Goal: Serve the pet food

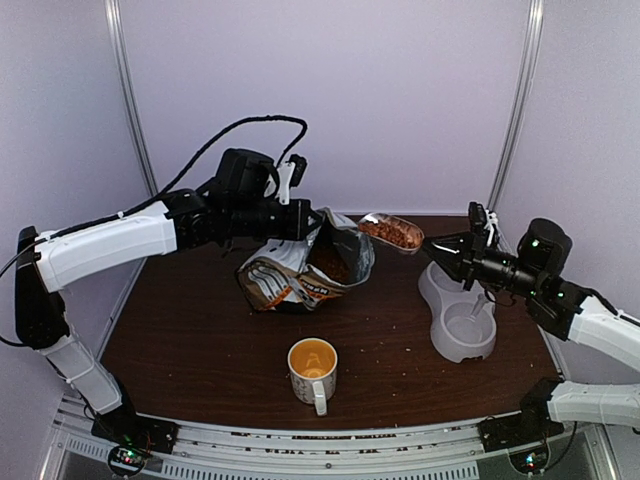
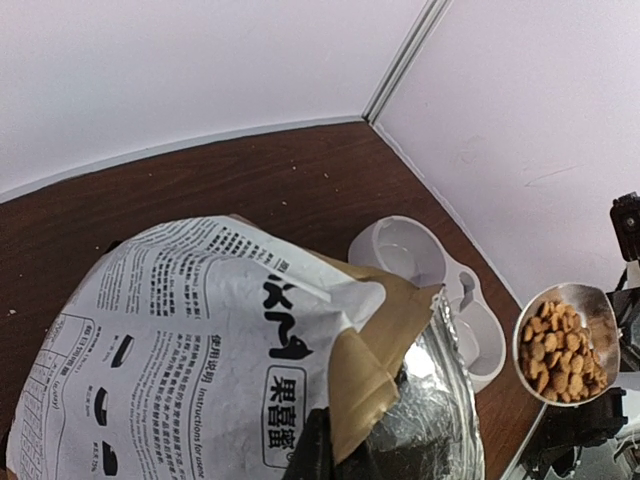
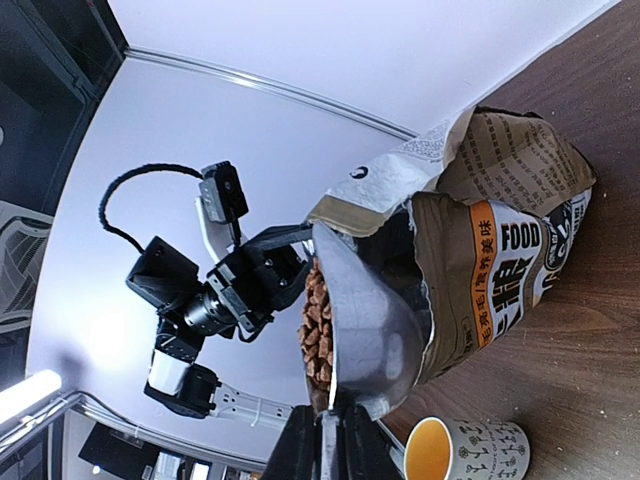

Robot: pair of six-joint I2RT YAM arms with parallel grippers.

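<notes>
**Full scoop hangs between bag and bowl**

Your right tool (image 1: 432,249) is clamped on the handle of a scoop (image 1: 392,232) heaped with the pet food (image 1: 388,234), small reddish-brown kibble. The scoop juts from the tool's tip toward the bag (image 1: 300,272), clear of its mouth and roughly level. Your left tool (image 1: 306,219) is pinched together on the bag's upper rim, holding the mouth open and the bag propped on the surface (image 1: 190,340). More kibble shows inside the bag, below the left tool.

The double feeder (image 1: 458,312) lies beneath the right tool, back toward its wrist, so the load sits beyond the feeder, not over it. The step in hand looks like the carry and pour.

To do it well, draw the tool back along its own line with the scoop level until its lip is above a basin. Lower it before tipping, then roll the wrist slowly so the kibble slides out. Pellets dropped from height would likely bounce out, and crumbs already dot the surface beside the feeder.

The basin nearer the scoop appears plain. The other seems plain in its middle too, so either one could be the target. Hold the left tool's pinch, since letting go could let the bag slump and spill. The mug (image 1: 312,370), on the near side of both tools, has no part in this.
</notes>
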